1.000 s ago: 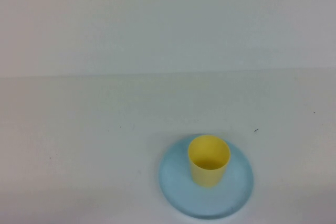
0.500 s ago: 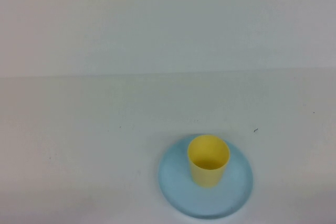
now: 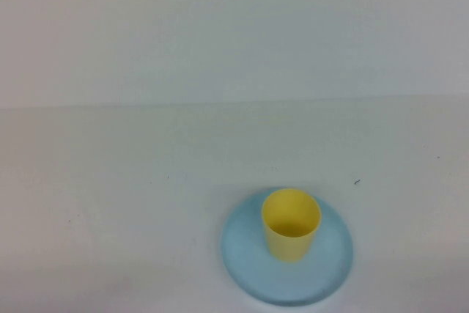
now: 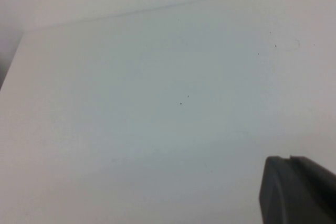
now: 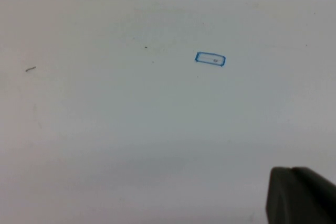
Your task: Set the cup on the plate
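Nothing moved: cup [image 3: 292,224] rests upright on plate [image 3: 242,262], away from closed, empty left gripper [image 4: 296,192] and right gripper [image 5: 299,195].

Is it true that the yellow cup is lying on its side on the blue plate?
Not quite. The yellow cup is on the blue plate, but it stands upright with its open mouth facing up, as the high view shows. The left gripper and right gripper show only in their own wrist views, over bare table, jaws shut.
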Robot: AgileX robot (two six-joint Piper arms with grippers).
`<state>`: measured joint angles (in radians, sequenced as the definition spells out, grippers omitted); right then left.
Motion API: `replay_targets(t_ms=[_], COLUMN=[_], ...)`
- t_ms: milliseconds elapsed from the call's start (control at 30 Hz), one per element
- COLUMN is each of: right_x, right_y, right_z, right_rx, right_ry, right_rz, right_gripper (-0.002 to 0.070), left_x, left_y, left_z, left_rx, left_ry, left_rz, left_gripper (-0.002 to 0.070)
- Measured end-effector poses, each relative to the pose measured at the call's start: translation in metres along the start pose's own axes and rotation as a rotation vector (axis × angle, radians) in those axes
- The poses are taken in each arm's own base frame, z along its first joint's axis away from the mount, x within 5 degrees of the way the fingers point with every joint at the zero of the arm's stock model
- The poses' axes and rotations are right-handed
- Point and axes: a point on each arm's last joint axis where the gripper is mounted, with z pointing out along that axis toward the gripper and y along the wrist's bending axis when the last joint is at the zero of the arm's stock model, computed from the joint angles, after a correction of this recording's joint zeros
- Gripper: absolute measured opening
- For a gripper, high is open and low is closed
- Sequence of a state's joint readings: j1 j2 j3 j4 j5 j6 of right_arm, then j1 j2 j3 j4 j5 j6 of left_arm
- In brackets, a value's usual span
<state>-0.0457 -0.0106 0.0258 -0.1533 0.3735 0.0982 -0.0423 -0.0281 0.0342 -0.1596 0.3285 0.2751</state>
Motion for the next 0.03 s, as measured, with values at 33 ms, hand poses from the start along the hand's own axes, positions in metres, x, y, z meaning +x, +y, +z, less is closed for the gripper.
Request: replay_targets(t_ms=[33], right_x=[0.0], right_y=[0.0], right_z=[0.0], right_rx=[0.0], right_ry=[0.0], right_rz=[0.0], right_gripper=[0.0], left_x=[0.0], left_y=[0.0], left_z=[0.0], left_rx=[0.0], left_ry=[0.0], left_rz=[0.0], left_gripper=[0.0001])
